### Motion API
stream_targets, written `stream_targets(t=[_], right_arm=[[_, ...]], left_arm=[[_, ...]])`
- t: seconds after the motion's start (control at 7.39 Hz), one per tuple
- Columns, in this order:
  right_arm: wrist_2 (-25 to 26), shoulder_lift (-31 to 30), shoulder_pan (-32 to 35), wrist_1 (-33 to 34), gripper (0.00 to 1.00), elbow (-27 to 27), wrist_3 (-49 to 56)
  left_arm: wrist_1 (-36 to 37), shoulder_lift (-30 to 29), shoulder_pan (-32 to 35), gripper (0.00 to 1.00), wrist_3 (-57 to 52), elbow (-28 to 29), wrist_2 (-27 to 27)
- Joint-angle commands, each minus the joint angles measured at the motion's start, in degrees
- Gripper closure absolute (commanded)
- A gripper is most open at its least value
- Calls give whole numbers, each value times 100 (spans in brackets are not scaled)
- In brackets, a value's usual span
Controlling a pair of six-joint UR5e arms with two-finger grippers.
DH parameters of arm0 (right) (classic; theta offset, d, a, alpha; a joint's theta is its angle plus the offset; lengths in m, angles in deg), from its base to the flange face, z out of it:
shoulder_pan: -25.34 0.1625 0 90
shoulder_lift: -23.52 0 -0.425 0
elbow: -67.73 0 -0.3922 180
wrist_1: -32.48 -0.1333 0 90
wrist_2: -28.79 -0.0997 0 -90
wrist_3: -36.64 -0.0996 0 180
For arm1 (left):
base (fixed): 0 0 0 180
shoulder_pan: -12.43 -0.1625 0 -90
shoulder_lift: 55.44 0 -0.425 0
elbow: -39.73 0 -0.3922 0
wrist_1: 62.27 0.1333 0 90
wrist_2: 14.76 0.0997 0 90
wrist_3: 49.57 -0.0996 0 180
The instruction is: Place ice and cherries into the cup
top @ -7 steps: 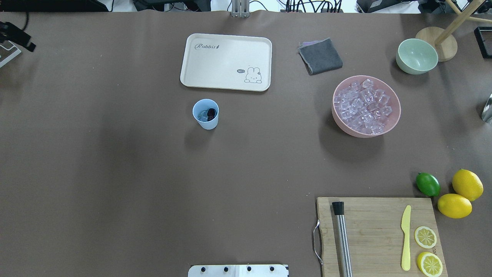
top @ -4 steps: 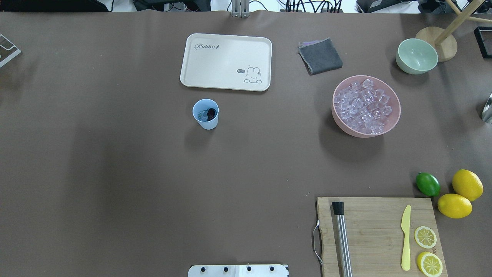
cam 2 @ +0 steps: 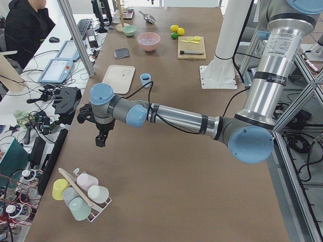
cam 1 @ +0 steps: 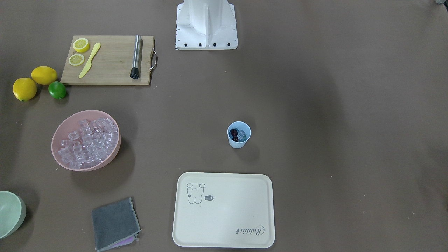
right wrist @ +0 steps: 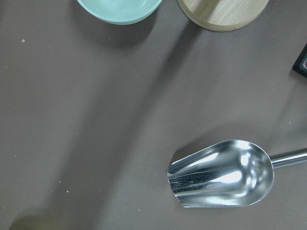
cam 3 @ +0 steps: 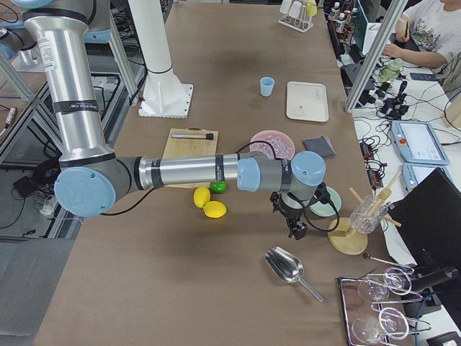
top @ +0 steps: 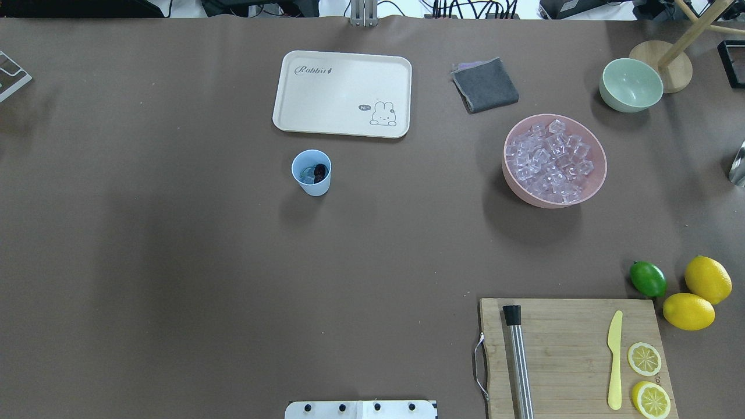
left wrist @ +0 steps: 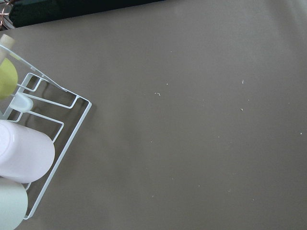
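The light-blue cup stands upright mid-table, just in front of the tray. Inside it lie the dark red cherries and a few clear ice cubes. A heap of ice fills the pink bowl on the right. My left gripper hangs over the table's far left end near a cup rack, seen only from the side, so I cannot tell whether it is open. My right gripper hovers at the far right end above a metal scoop, and its state cannot be told either.
A cream tray, a grey cloth and a pale green bowl line the back. A cutting board with muddler, yellow knife and lemon slices sits front right beside a lime and two lemons. The scoop lies below the right wrist.
The left gripper, at the overhead view's upper left edge 0.9 s ago, has moved out of that view to the left. The cup and bowls have not moved.
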Motion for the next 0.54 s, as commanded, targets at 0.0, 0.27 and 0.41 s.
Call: stream_targets(t=[0.0,0.27,0.41], right_arm=[[9,10,8,-40,1,28,8],[18,80,8,-31,1,19,-44],[26,89,8,-31,1,19,-45]], left_arm=[[313,-121,199,2,-3,-82,7],[877,-386,200,2,-99,-152,-11],[973,-403,192,2,-109,-257,-2]])
